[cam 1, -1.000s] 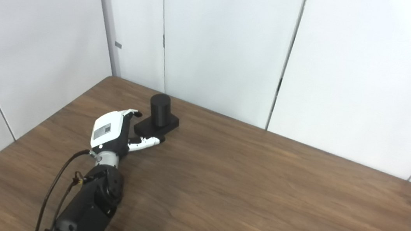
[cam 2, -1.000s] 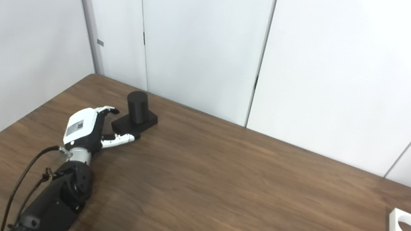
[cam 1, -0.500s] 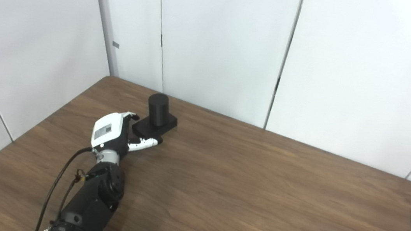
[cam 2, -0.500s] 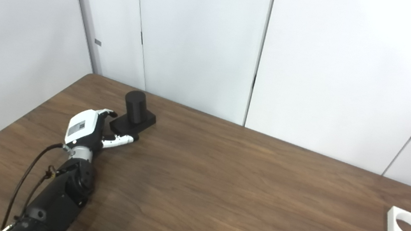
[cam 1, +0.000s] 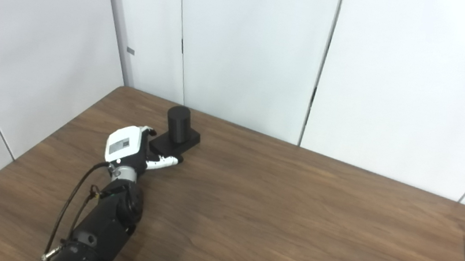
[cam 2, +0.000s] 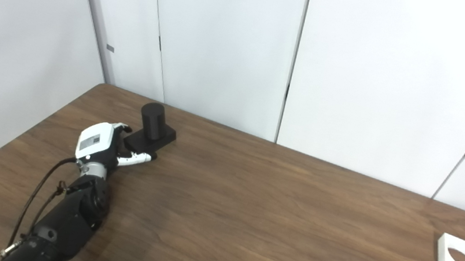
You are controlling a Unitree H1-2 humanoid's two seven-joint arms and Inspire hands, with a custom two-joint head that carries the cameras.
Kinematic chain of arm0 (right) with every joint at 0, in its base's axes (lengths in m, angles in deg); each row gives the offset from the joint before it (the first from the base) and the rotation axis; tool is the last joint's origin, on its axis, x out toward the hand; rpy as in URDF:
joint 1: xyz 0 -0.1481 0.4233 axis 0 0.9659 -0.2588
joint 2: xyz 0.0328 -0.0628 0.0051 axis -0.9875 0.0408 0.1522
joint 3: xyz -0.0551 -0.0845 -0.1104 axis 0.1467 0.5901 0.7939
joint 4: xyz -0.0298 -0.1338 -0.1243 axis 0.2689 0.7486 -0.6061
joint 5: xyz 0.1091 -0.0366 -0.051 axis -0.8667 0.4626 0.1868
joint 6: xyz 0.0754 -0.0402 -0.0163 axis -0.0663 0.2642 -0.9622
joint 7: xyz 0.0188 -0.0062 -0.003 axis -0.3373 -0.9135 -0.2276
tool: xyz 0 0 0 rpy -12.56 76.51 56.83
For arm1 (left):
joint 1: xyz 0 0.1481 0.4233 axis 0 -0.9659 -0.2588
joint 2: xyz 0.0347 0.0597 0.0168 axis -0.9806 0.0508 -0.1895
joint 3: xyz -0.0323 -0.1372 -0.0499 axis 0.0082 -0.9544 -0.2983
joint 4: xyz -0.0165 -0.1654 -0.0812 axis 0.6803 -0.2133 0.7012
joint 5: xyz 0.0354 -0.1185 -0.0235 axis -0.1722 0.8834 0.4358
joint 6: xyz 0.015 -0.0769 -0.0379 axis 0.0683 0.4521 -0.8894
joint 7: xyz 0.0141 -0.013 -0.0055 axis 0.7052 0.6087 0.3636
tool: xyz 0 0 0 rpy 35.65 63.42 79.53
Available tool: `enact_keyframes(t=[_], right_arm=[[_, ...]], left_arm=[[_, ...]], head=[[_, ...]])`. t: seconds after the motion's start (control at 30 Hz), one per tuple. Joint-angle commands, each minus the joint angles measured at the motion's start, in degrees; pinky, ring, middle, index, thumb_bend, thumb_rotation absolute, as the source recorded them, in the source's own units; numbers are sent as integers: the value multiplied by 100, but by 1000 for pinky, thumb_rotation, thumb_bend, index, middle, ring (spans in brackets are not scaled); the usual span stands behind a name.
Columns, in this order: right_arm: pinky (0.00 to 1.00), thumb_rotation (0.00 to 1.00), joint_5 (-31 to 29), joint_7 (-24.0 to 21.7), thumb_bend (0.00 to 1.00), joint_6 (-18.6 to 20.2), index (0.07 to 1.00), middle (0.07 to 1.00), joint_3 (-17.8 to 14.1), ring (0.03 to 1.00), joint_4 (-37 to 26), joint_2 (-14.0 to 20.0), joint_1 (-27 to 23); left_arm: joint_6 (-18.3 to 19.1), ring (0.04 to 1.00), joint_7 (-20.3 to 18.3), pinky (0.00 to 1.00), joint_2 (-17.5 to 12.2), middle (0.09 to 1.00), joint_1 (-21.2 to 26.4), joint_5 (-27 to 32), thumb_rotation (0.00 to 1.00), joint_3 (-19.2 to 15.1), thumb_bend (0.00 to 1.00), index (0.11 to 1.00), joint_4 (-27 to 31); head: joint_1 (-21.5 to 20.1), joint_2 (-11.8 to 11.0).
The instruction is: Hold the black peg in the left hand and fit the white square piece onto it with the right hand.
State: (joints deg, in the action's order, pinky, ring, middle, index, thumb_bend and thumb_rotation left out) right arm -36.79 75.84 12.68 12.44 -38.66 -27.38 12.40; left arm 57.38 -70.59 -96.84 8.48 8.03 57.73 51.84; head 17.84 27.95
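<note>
- The base of the black peg (cam 1: 177, 132) is enclosed by the spread fingers of the left hand (cam 1: 130, 152); a firm grip cannot be told.
- The white square piece (cam 2: 461, 259) is seen far right on the table (cam 2: 275, 215).

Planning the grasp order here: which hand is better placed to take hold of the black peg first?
Left. The left hand is already at the black peg, fingers around its base. The right hand is out of view, and the white square piece lies across the table.

White panelled walls (cam 1: 247, 48) meet in a corner behind the brown wooden table (cam 1: 275, 215).
</note>
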Motion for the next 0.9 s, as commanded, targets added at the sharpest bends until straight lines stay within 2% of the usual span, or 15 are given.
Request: enact_keyframes(t=[0.0, 0.17, 0.27, 0.4, 0.6, 0.63, 0.67, 0.7, 0.87], right_arm=[[1000, 1000, 10, 4, 524, 128, 947, 931, -4, 953, -28, 9, 56], [1000, 1000, 67, 20, 526, 146, 944, 923, -3, 954, -4, 12, 41], [1000, 1000, 37, 4, 487, 145, 943, 927, 4, 964, -21, 4, 34], [1000, 1000, 34, 0, 490, 123, 944, 929, 6, 962, 15, 12, 38], [1000, 1000, 59, -1, 492, 147, 940, 923, 29, 953, -11, 6, 22], [1000, 1000, 74, 6, 507, 176, 937, 918, 32, 953, -12, 2, 12], [1000, 1000, 103, 16, 509, 216, 937, 917, 38, 953, -18, -3, 7], [1000, 1000, 122, 22, 515, 239, 935, 915, 43, 954, -11, -8, -1], [1000, 1000, 208, 50, 526, 228, 931, 910, 78, 961, 40, -23, -46]], left_arm=[[36, 909, 157, 971, -217, 860, 341, -162, 605, 27, 995, 749, 71], [119, 903, 176, 983, -222, 856, 368, -251, 596, 119, 969, 696, 118], [125, 908, 196, 994, -218, 857, 383, -251, 579, 152, 957, 658, 126], [140, 913, 230, 1000, -228, 843, 422, -262, 546, 204, 897, 588, 38], [115, 895, 339, 1000, -252, 804, 465, -282, 443, 289, 810, 512, -88], [53, 881, 402, 1000, -256, 779, 472, -281, 255, 296, 660, 492, -134], [-9, 879, 466, 1000, -258, 775, 475, -281, 221, 302, 631, 490, -174], [-79, 869, 549, 1000, -256, 761, 482, -280, 138, 303, 563, 485, -225], [-220, 847, 725, 1000, -228, 735, 492, -235, 59, 288, 520, 480, -336]], head=[[0, 12], [-4, 19], [-17, 16], [-25, 22], [-28, 29], [-50, 29], [-50, 29], [-79, 25], [-115, 6]])
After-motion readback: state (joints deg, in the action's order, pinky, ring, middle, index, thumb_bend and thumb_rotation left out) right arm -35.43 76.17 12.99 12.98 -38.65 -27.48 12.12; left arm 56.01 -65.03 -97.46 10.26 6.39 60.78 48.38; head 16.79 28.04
